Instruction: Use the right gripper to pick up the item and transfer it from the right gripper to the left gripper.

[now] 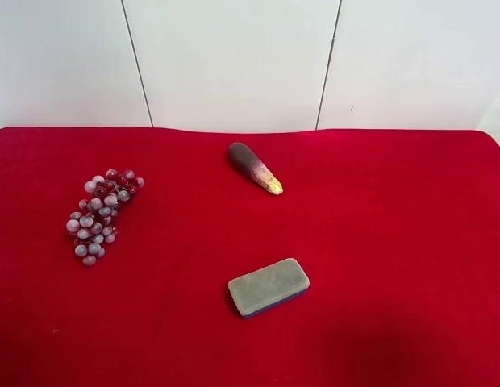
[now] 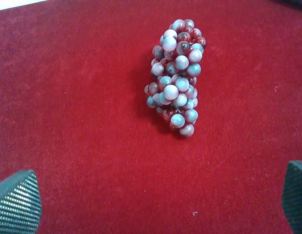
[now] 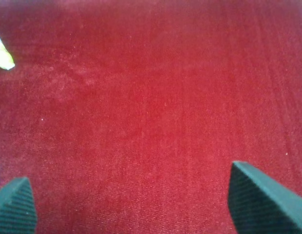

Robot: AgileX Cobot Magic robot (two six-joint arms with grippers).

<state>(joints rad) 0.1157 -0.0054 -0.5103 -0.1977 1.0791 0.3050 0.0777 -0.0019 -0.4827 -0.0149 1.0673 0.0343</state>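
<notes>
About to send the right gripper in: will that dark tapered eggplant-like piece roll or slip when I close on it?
Probably yes. The eggplant looks rounded and tapered, lying on its side on the red cloth, so it may roll if nudged. Its skin looks smooth; the jaws could slide toward the narrow yellowish tip. Gripping the thicker dark end seems safer.

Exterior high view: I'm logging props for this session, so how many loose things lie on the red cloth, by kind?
Grape bunch: 1
Dark tapered vegetable with a yellowish tip: 1
Grey rectangular block: 1
Total: 3, all resting apart on the red cloth.
</notes>
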